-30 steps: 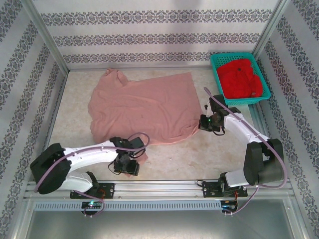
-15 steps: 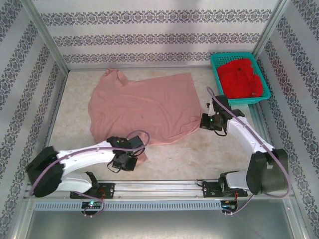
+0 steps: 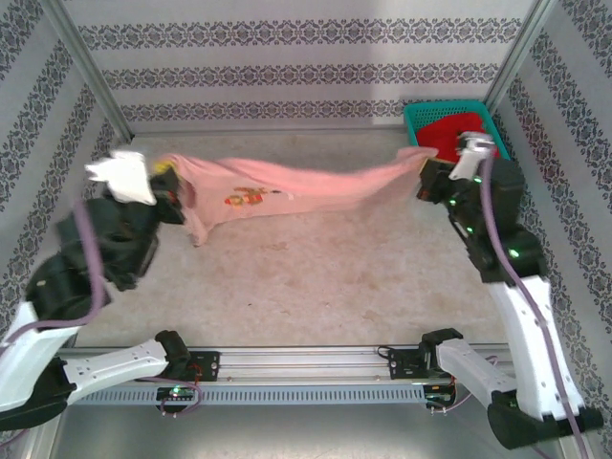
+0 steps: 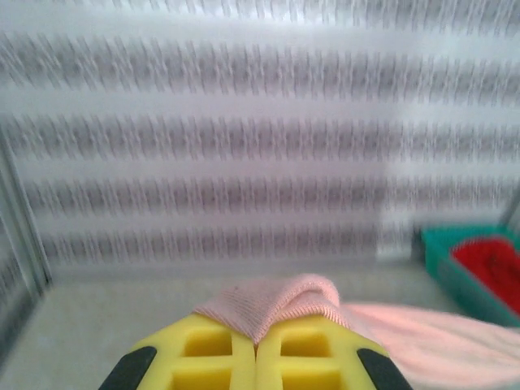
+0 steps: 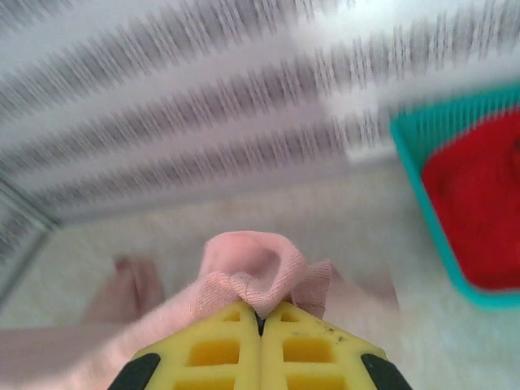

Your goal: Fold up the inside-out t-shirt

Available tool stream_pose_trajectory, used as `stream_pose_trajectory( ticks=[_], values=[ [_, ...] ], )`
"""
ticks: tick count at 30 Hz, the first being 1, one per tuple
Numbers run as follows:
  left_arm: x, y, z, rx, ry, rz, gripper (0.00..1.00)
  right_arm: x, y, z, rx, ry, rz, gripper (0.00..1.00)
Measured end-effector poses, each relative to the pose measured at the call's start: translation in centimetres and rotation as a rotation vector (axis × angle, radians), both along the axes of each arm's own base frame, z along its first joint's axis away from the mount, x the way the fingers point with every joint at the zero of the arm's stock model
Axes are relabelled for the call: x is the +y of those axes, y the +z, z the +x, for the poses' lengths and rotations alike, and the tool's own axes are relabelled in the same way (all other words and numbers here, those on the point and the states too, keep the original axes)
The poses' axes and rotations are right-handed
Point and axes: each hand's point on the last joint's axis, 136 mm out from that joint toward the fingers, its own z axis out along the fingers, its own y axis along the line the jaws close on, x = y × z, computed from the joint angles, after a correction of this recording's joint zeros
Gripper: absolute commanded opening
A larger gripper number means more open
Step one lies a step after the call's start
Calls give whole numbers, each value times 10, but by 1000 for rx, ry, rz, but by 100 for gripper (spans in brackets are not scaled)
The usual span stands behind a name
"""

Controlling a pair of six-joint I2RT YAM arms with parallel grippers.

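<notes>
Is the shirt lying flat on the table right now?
No, the shirt hangs stretched between the left pincer and right pincer, both shut on its cloth.

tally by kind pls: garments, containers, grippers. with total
Garments: 2 (dusty pink soft cloth t-shirt, bright red cloth garment)
Containers: 1 (teal plastic mesh basket, red garment inside)
Grippers: 2 (left gripper, right gripper, each shut on the pink t-shirt, which is stretched between them)
Total: 5
</notes>
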Motion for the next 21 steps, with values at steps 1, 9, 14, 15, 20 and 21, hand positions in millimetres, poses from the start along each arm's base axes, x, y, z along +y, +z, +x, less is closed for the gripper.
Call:
stream_pose_trajectory(
  ticks=[1, 9, 14, 15, 20, 21],
  values=[
    [9, 25, -7, -48, 7, -7, 0, -2, 26, -15, -68, 1, 3, 0],
    [71, 151, -58, -303, 57, -39, 0, -21, 135, -109, -360, -4, 28, 0],
    [62, 183, -44, -333, 134, 63, 0, -23, 147, -113, -382, -8, 12, 0],
    [54, 184, -36, -325, 148, 100, 0, -22, 146, -107, -373, -12, 4, 0],
    [19, 172, 31, -246, 246, 280, 0, -16, 121, -48, -268, -47, -57, 0],
    [21, 166, 49, -221, 273, 295, 0, -14, 113, -31, -240, -54, -73, 0]
  ],
)
